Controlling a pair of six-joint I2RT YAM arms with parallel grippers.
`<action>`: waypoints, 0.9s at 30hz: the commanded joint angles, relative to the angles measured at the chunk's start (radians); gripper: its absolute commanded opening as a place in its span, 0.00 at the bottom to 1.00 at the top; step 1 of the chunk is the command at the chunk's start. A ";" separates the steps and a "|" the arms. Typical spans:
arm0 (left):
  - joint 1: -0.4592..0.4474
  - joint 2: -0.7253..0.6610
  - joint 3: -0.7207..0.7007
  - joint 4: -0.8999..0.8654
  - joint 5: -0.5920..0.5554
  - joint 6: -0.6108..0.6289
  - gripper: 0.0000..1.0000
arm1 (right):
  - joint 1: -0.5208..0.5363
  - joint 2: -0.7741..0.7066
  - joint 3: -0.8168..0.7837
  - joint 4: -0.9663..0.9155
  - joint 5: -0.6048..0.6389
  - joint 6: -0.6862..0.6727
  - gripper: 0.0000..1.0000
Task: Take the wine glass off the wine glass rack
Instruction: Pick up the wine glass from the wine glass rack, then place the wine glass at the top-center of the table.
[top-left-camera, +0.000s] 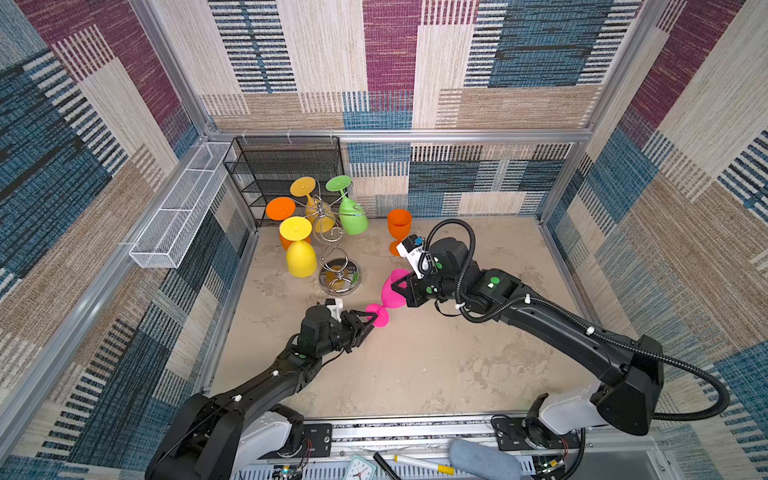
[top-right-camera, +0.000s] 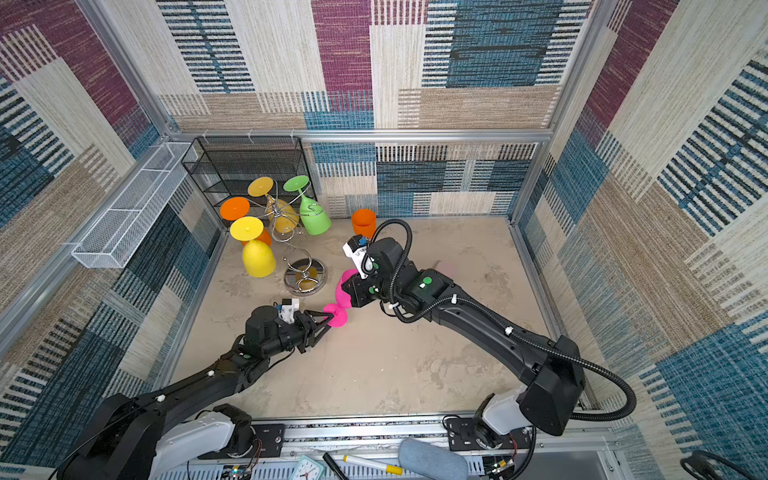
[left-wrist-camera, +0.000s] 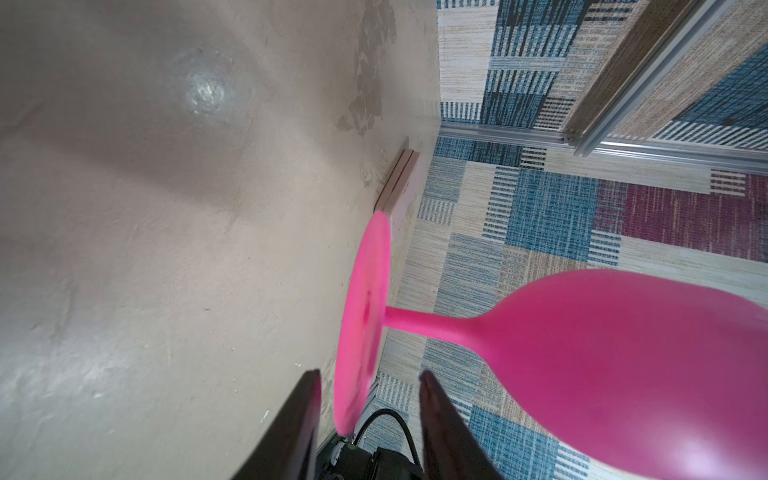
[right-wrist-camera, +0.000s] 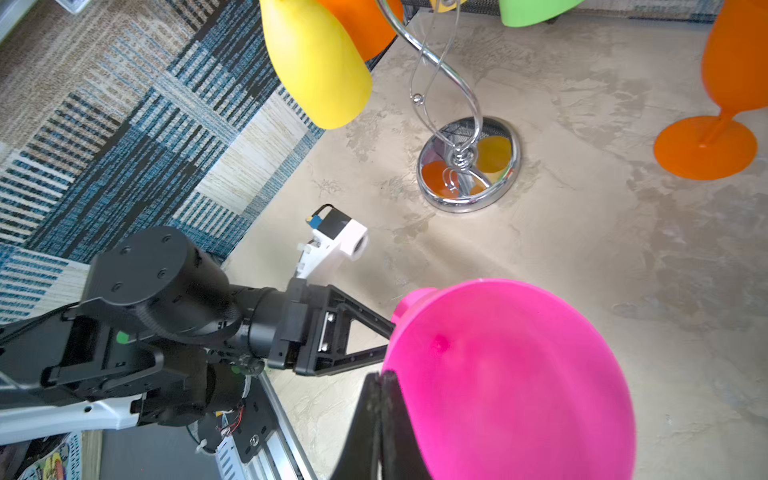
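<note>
The chrome wine glass rack (top-left-camera: 332, 237) (top-right-camera: 293, 237) stands at the back left on its mirrored base (right-wrist-camera: 467, 166). Yellow (top-left-camera: 300, 257), orange (top-left-camera: 280, 208), amber (top-left-camera: 307, 193) and green (top-left-camera: 352, 214) glasses hang upside down from it. A pink wine glass (top-left-camera: 392, 293) (top-right-camera: 341, 293) (right-wrist-camera: 511, 374) is off the rack, tilted above the table. My right gripper (top-left-camera: 402, 289) (right-wrist-camera: 380, 376) is shut on its bowl rim. My left gripper (top-left-camera: 372, 322) (left-wrist-camera: 369, 376) is open, its fingers (left-wrist-camera: 436, 415) on either side of the pink foot (left-wrist-camera: 365, 316).
An orange glass (top-left-camera: 399, 226) (right-wrist-camera: 723, 124) stands upright on the table right of the rack. A black mesh shelf unit (top-left-camera: 286, 166) sits behind the rack and a white mesh basket (top-left-camera: 183, 203) hangs on the left wall. A clock and pens (top-left-camera: 419, 463) lie past the front rail.
</note>
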 joint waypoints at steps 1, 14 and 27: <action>0.003 -0.031 0.010 -0.014 0.003 0.061 0.54 | -0.016 0.013 0.027 -0.033 0.101 -0.022 0.00; 0.007 -0.243 0.086 -0.413 -0.065 0.296 0.70 | -0.207 0.249 0.295 -0.115 0.313 -0.135 0.00; 0.006 -0.209 0.164 -0.559 -0.072 0.411 0.74 | -0.336 0.580 0.690 -0.144 0.421 -0.311 0.00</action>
